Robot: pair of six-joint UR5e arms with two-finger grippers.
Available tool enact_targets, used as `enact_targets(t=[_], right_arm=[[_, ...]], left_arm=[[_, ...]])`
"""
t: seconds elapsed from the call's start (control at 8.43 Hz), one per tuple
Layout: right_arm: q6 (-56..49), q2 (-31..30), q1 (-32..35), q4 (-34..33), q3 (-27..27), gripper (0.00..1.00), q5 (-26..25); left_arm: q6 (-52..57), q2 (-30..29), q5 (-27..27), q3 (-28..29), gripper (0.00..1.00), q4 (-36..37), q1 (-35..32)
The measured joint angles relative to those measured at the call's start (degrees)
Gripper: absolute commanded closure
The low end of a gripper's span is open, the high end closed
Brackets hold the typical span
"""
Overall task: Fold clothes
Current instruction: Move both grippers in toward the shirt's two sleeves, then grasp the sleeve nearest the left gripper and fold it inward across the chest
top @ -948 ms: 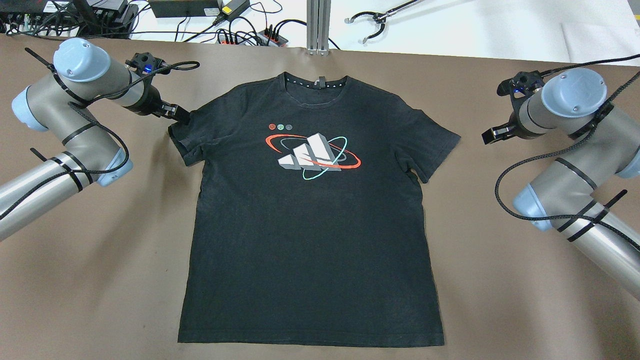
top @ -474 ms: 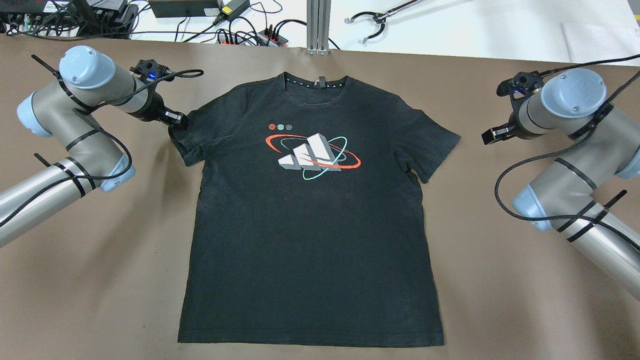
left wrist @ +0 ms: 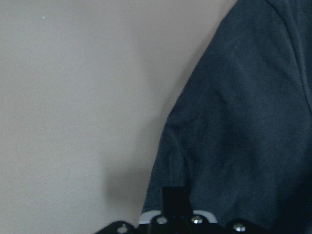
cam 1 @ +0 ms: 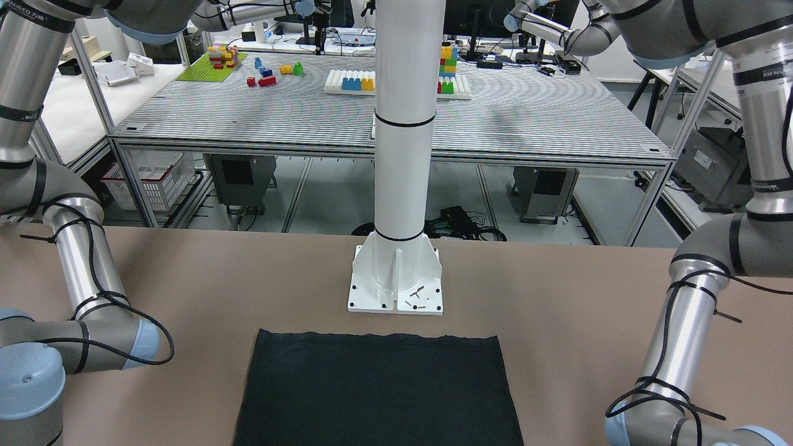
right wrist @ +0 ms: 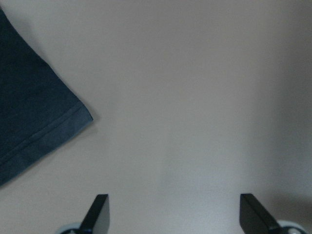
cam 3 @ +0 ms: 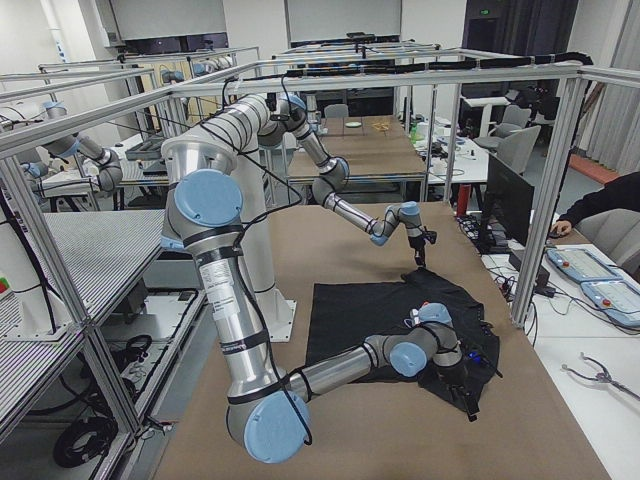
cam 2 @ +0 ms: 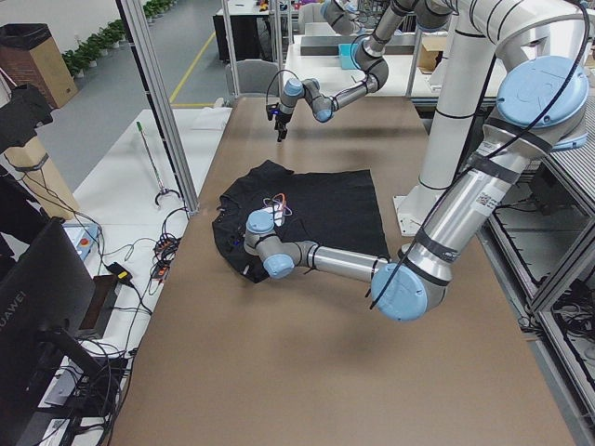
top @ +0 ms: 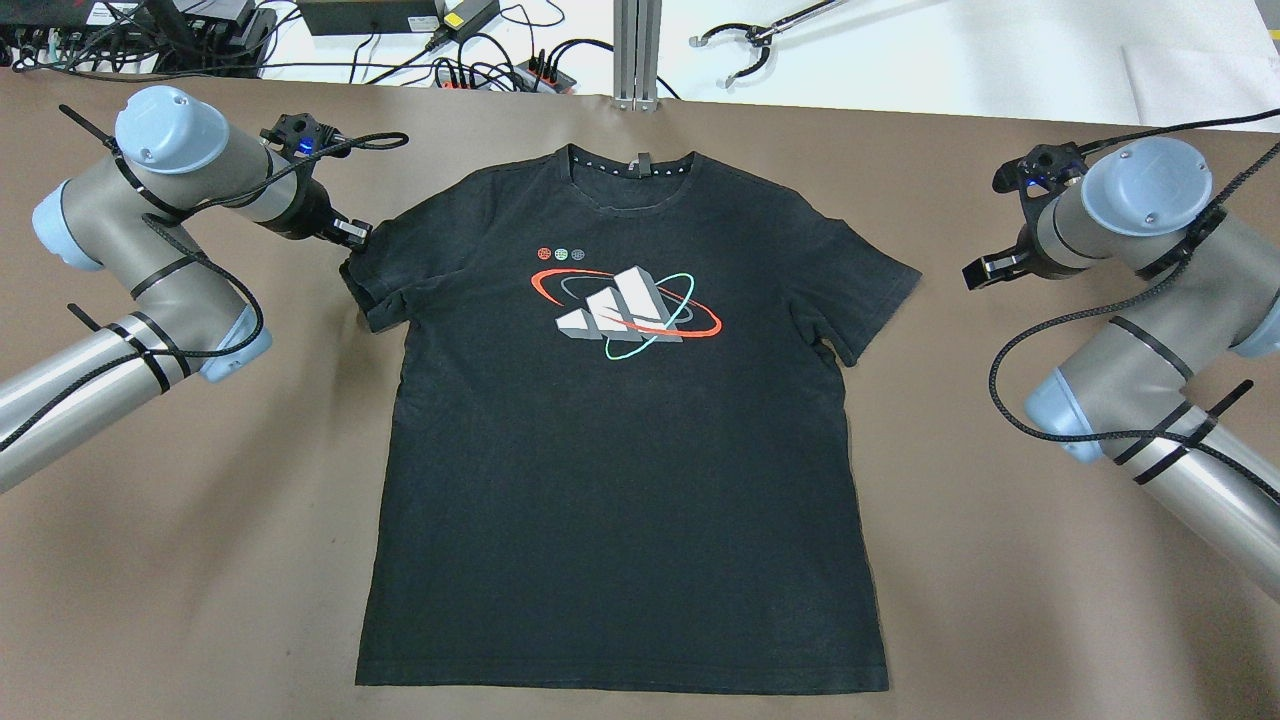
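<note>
Since the left gripper (top: 352, 236), clenched on the black T-shirt (top: 620, 480) at its sleeve hem, has shifted only slightly, we judge fold 1 barely begun: the T-shirt lies flat on the table (top: 200, 560), the right gripper (top: 975, 272) splayed empty beside its other sleeve.

Bare surface (top: 1000, 600) lies wide to the left and right of the black T-shirt (top: 620, 450), with a narrower strip beyond its collar. On the left, the left arm (top: 170, 285) reaches low across that side, and the left gripper (top: 352, 235), jaws closed on the sleeve's edge, blocks that corner. On the right, the right gripper (top: 985, 272), jaws wide apart, hangs near the other sleeve with open surface between. Near the hem stands the white pillar (cam 1: 403, 124) on its base plate (cam 1: 395, 291). An aluminium post (top: 636, 55) rises at the far edge.
</note>
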Motion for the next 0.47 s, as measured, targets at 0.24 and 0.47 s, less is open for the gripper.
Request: enact_targets(t=[0.24, 0.47], right_arm=[[0.0, 0.0, -0.1, 0.0, 0.0, 0.06, 0.0], [0.1, 0.0, -0.2, 0.0, 0.0, 0.06, 0.0]], left_arm=[[-1.5, -0.1, -0.4, -1.0, 1.0, 0.2, -0.2], [-7.3, -1.3, -1.6, -3.1, 1.0, 0.9, -0.2]])
